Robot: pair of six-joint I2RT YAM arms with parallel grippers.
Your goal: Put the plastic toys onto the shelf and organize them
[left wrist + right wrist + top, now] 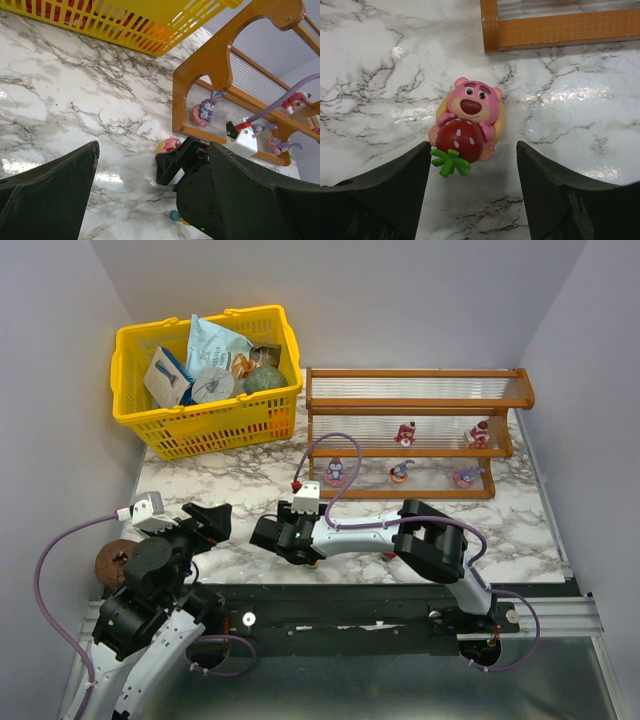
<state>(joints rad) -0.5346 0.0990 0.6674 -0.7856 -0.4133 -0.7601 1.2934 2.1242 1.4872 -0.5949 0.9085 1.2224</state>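
Right now the right gripper (472, 145) hangs low over the marble table (370, 75) with its jaws spread apart. The pink bear toy (470, 112), hugging a red strawberry, lies on the table between them, touching neither side as far as I can see. Just beyond that gripper stands the wooden foot of the shelf (560, 30), and five more toys (405, 433) sit on its lower tiers. Off to its left, the left gripper (152, 150) is spread wide and holds nothing.
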